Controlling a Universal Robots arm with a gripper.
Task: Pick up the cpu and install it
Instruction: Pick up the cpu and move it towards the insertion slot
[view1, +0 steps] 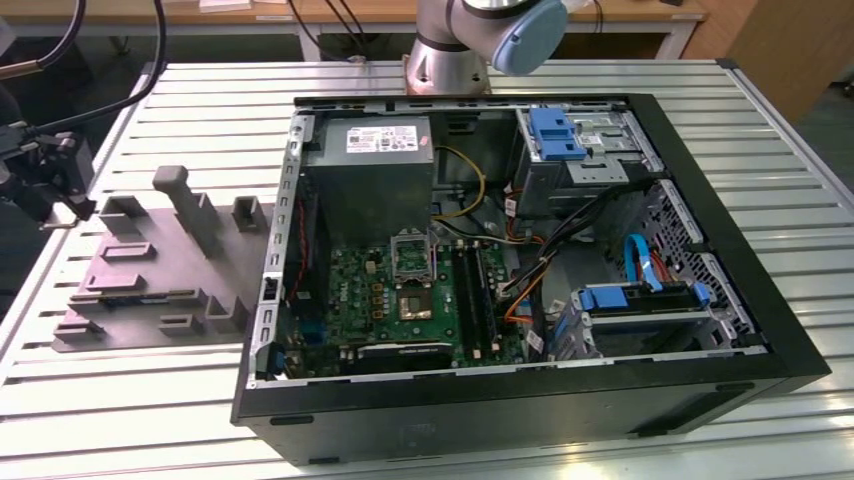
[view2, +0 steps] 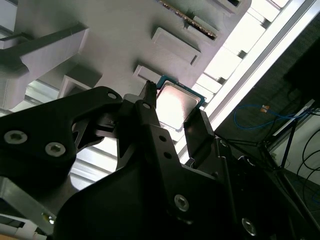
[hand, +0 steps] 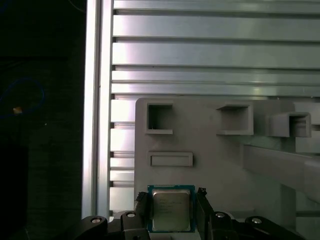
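Cpu (hand: 171, 210) lies on the grey fixture plate (hand: 215, 170), straddled by the gripper (hand: 171, 196), clamped, at the pick-up step, which likely needs a square, firm hold.

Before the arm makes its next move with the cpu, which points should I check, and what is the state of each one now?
1. The cpu centred at the claw: ok.
2. Grip closed on the cpu: ok.
3. The cpu lifted off the grey fixture: cannot tell.
4. Side of the computer case open: ok.
5. Dark centre of the socket uncovered: ok.
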